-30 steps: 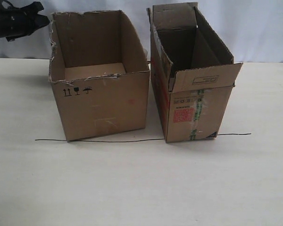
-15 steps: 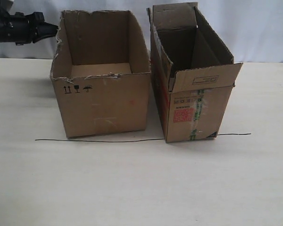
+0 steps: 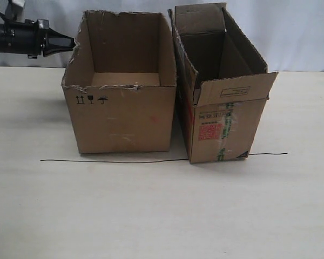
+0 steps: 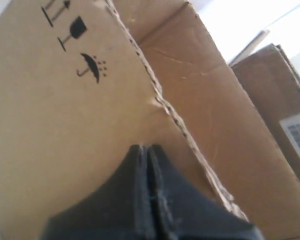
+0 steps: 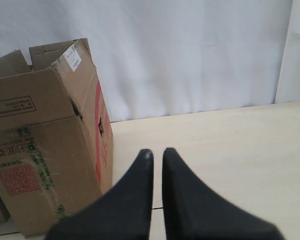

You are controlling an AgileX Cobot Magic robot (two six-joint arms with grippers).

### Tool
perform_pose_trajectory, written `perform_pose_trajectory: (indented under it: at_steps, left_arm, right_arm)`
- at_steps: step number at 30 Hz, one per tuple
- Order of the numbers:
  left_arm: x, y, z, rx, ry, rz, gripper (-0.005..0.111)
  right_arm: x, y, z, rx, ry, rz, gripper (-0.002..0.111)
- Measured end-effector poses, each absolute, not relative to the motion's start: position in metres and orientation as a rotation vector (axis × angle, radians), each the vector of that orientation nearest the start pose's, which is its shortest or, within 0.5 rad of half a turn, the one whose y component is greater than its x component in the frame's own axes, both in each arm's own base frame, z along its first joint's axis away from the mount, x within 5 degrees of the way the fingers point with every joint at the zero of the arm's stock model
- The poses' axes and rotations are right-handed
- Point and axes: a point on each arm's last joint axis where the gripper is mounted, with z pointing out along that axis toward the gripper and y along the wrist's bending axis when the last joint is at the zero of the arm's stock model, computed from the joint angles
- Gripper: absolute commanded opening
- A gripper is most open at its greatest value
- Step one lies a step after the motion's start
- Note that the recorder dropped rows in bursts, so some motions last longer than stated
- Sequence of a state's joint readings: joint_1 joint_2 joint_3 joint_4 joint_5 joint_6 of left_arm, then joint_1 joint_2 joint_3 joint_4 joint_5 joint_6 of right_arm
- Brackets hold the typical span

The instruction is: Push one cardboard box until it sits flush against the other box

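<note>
The wide torn-rimmed cardboard box (image 3: 124, 118) stands left of the narrower other box (image 3: 227, 124) with the red label. Their upper edges meet or nearly meet, and a thin wedge of table shows between their front bottom corners. My left gripper (image 3: 73, 39) is shut, its tip pressed on the wide box's left wall near the top rim. In the left wrist view the shut tip (image 4: 146, 147) touches that wall (image 4: 50, 125) below the umbrella symbol. My right gripper (image 5: 157, 152) hovers over the table to the right of the other box (image 5: 45, 150), open by a narrow gap and empty. It is out of the exterior view.
A thin black line (image 3: 124, 161) runs across the table (image 3: 162, 216) along the boxes' front feet. A white curtain (image 5: 190, 55) hangs behind the table. The other box's front flap (image 3: 237, 89) juts forward.
My left gripper has moved right, pushing the wide box. The box has slid and turned towards the other box, and the gap between them has narrowed. The other box has stayed put.
</note>
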State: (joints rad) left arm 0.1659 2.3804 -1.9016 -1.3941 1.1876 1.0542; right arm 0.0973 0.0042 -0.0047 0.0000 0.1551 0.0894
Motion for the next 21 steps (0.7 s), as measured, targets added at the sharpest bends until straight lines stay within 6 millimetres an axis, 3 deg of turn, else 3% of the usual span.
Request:
perform_pose_trajectory:
  at_steps: [16,21]
  left_arm:
    - [0.500,0.000,0.184,0.275,2.173,-1.282,0.000]
    - [0.493,0.001,0.197,0.296,2.248,-1.235,0.000]
  right_arm:
    - [0.056,0.005,0.200,-0.006,1.640,0.143,0.005]
    - [0.056,0.005,0.200,-0.006,1.640,0.143,0.005]
